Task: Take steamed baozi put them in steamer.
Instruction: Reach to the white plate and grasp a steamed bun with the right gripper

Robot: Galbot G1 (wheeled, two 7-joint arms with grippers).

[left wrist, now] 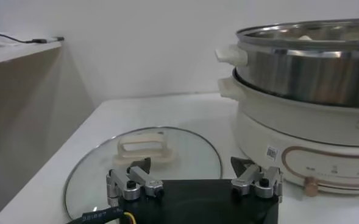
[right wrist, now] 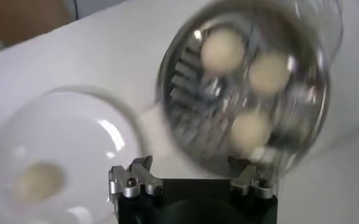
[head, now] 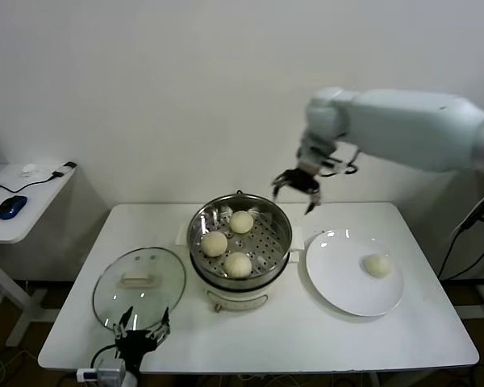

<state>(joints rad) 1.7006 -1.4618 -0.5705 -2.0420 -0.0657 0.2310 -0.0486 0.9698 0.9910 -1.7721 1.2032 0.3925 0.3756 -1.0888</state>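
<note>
The steamer (head: 283,232) stands mid-table with three steamed baozi on its perforated tray: one at the back (head: 242,222), one at the left (head: 214,243), one at the front (head: 238,264). A fourth baozi (head: 377,265) lies on the white plate (head: 339,278) to the right. My right gripper (head: 297,187) hangs open and empty in the air, above and behind the steamer's right rim. Its wrist view looks down on the steamer (right wrist: 182,91), the plate (right wrist: 69,140) and that fourth baozi (right wrist: 38,181). My left gripper (head: 143,332) rests open at the table's front left.
A round glass lid (head: 139,278) with a white handle lies flat left of the steamer, just beyond the left gripper (left wrist: 192,173). A low side table holding a blue mouse (head: 11,206) stands to the far left. A wall runs right behind the table.
</note>
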